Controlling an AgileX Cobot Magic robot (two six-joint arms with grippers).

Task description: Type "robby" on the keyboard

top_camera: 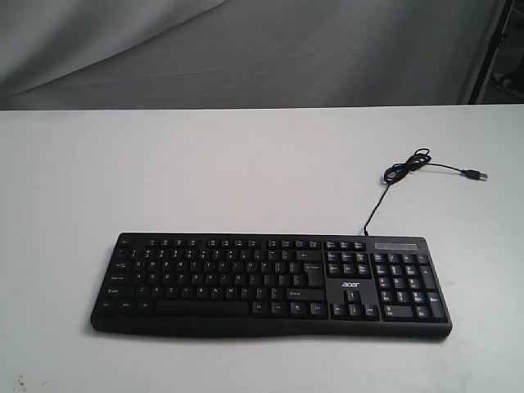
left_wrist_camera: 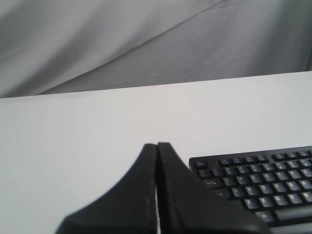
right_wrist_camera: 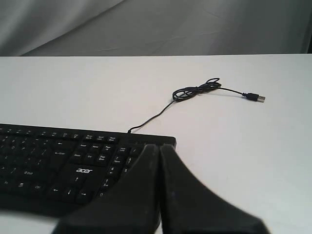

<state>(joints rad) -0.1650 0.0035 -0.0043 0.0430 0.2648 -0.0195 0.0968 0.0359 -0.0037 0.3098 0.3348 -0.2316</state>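
Note:
The wide black keyboard (top_camera: 270, 282) with white-lettered keys, a number pad and a small white "acer" logo lies flat near the front of the white table (top_camera: 205, 172). Its thin black cable (top_camera: 393, 176) runs back to a coil and a loose USB plug (top_camera: 476, 174). Neither arm shows in the exterior view. In the left wrist view my left gripper (left_wrist_camera: 157, 146) is shut and empty, off the keyboard's (left_wrist_camera: 258, 183) Esc-key end. In the right wrist view my right gripper (right_wrist_camera: 159, 147) is shut and empty, in front of the number-pad end of the keyboard (right_wrist_camera: 63, 165).
A grey cloth backdrop (top_camera: 246, 49) hangs behind the table's far edge. The coiled cable (right_wrist_camera: 197, 90) and its plug (right_wrist_camera: 256, 97) lie on the table beyond the keyboard's right end. A dark stand (top_camera: 491, 49) is at the far right.

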